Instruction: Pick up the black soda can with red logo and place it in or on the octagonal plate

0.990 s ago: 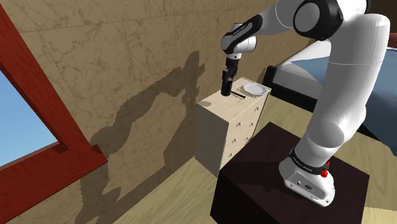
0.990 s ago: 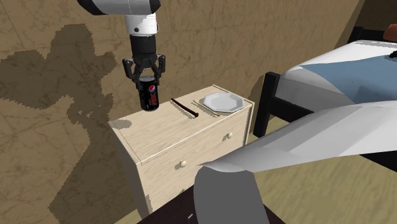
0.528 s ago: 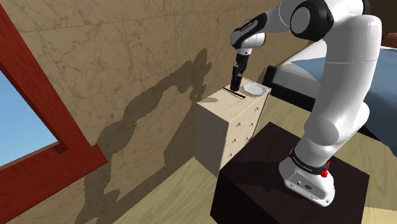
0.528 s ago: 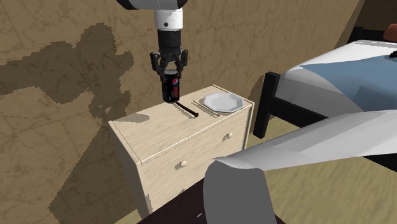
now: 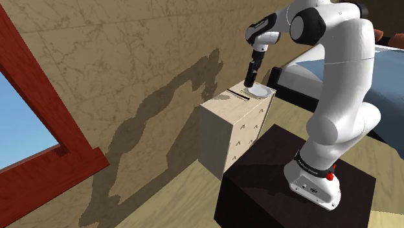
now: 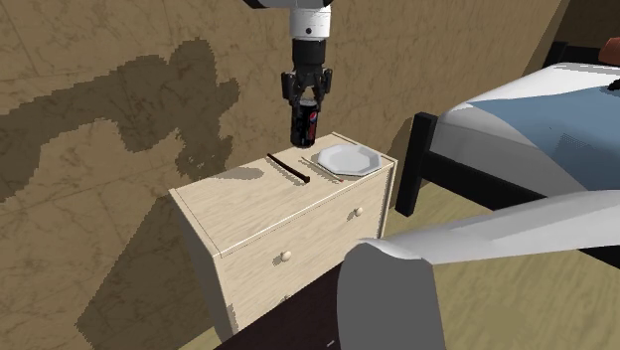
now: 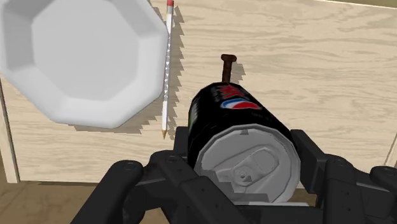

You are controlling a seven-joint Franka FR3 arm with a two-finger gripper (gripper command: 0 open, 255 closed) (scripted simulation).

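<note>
A thin dark stick (image 6: 291, 168) lies on the pale dresser (image 6: 258, 214). Above it the black can (image 6: 303, 125) hangs in the air, its top clasped between the fingers of the gripper (image 6: 307, 99). The white octagonal plate (image 6: 346, 159) rests on the dresser just to the right, apart from the can

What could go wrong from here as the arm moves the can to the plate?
1. The can, clasped in the gripper, hangs short of the plate. Released now, it would likely hit the dresser near the pencil.
2. The plate has a sloped rim and sits near the dresser's edge. A can set off-centre might tip and roll off.
</note>
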